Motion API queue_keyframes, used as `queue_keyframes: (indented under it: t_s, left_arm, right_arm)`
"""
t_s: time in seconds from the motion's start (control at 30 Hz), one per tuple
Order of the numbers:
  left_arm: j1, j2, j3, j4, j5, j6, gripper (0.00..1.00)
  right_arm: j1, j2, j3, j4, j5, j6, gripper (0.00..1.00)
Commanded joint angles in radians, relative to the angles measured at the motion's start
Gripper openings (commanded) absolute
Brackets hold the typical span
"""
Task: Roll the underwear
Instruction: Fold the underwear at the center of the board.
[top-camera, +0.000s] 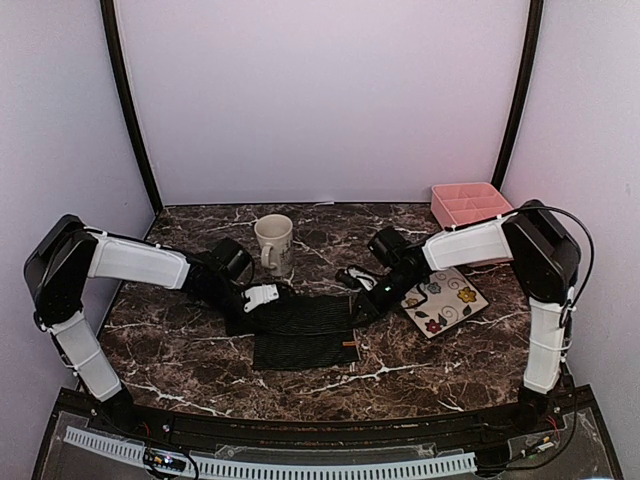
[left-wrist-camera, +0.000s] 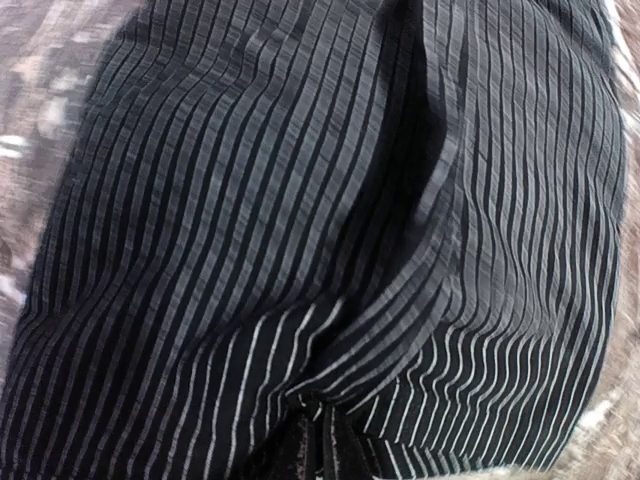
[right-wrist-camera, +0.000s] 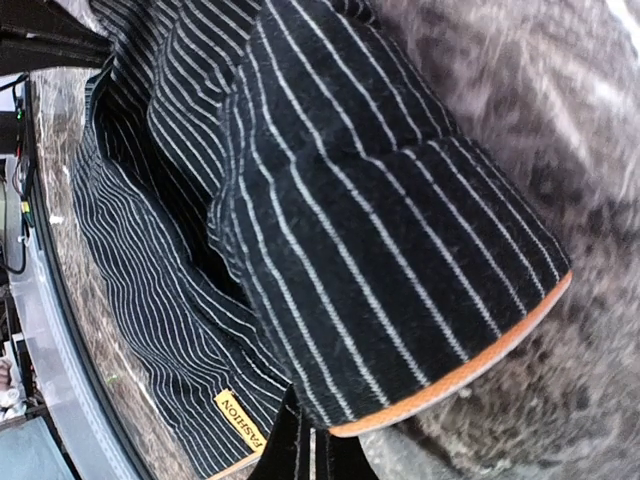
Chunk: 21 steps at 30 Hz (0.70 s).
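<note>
The underwear (top-camera: 300, 338), black with thin white stripes, lies on the marble table between the two arms, its far edge lifted and folded over. My left gripper (top-camera: 250, 308) is at its far left corner. In the left wrist view the left gripper (left-wrist-camera: 320, 445) is shut, pinching a fold of the striped cloth (left-wrist-camera: 300, 200). My right gripper (top-camera: 359, 311) is at the far right corner. In the right wrist view the right gripper (right-wrist-camera: 315, 452) is shut on the orange-trimmed edge of the turned-over cloth (right-wrist-camera: 380, 250). A yellow label (right-wrist-camera: 240, 420) shows on the lower layer.
A cream mug (top-camera: 273, 243) stands just behind the underwear, close to the left gripper. A flowered square plate (top-camera: 445, 300) lies right of the right gripper. A pink divided tray (top-camera: 470, 203) sits at the back right corner. Walls close in on three sides.
</note>
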<state>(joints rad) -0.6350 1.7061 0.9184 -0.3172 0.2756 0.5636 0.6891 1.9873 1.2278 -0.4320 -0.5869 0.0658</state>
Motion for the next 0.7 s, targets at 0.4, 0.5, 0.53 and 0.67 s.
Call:
queue_keyframes:
  t_s: [0.4, 0.5, 0.53, 0.67]
  left_arm:
    - [0.067, -0.233, -0.031, -0.103, 0.088, 0.017, 0.0]
    - [0.068, -0.28, -0.069, -0.086, 0.115, 0.005, 0.0]
    - [0.066, -0.289, -0.079, -0.085, 0.127, -0.001, 0.0]
    - [0.05, -0.299, -0.117, -0.082, 0.154, -0.019, 0.0]
  right_arm:
    - [-0.006, -0.159, 0.02, -0.021, -0.014, -0.033, 0.0]
    - [0.004, -0.171, -0.012, -0.02, -0.029, -0.034, 0.0]
    - [0.01, -0.174, -0.023, -0.02, -0.033, -0.034, 0.0]
    - [0.027, -0.183, -0.067, -0.003, -0.034, -0.031, 0.0]
